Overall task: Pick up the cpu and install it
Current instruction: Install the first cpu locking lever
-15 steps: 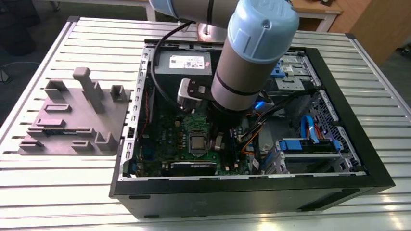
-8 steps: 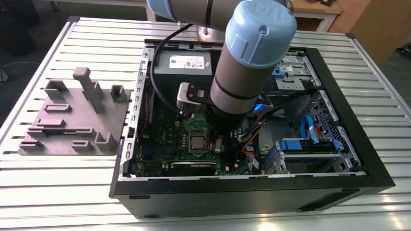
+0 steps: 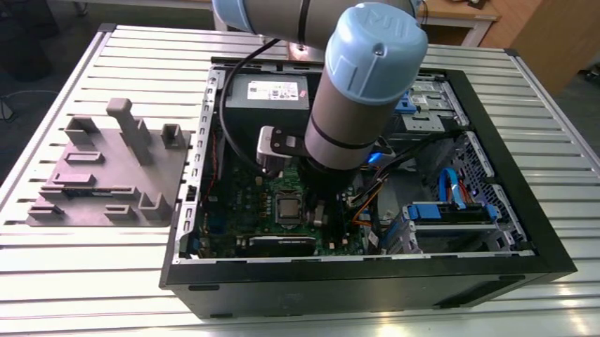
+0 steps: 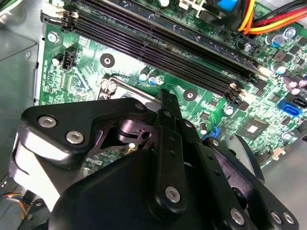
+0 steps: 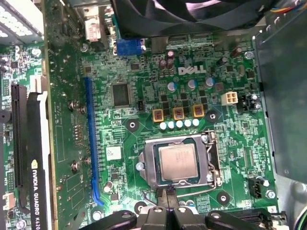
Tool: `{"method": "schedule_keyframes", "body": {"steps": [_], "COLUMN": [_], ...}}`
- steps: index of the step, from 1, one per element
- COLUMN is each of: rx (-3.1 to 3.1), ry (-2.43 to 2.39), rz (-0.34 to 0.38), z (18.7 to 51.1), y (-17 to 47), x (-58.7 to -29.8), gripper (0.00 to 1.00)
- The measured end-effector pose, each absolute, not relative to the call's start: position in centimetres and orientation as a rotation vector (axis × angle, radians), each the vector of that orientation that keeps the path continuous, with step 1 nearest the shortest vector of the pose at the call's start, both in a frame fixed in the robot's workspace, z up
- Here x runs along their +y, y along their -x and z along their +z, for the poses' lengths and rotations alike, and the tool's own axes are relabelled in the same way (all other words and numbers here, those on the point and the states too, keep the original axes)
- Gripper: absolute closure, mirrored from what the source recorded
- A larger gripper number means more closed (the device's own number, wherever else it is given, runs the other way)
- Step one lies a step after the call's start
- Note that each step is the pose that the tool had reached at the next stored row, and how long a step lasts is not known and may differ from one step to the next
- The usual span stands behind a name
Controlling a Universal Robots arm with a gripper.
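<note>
Cpu [image 5: 178, 162] in socket frame [image 5: 146, 165] on motherboard [image 5: 144, 96] inside case [image 3: 375, 284]

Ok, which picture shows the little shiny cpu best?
The first wrist view: the cpu lies flat in its socket, seen from above, whole. In the exterior view it is a tiny silver square beside the arm. In the second wrist view the gripper stands in front of the socket.

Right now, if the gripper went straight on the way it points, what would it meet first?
Probably the socket frame, at its edge beside the cpu; depth is unclear.
</note>
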State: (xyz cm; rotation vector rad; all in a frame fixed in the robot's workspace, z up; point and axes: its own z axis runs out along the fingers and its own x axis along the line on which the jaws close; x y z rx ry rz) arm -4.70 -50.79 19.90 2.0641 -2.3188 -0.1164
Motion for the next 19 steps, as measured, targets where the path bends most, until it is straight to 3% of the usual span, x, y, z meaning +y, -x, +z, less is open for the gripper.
{"method": "schedule_keyframes", "body": {"steps": [19], "rx": [-2.312], "ry": [-2.074], "rz": [-0.119], "z": [19.14], "y": [4.45], "x": [-50.83], "gripper": [0.9]}}
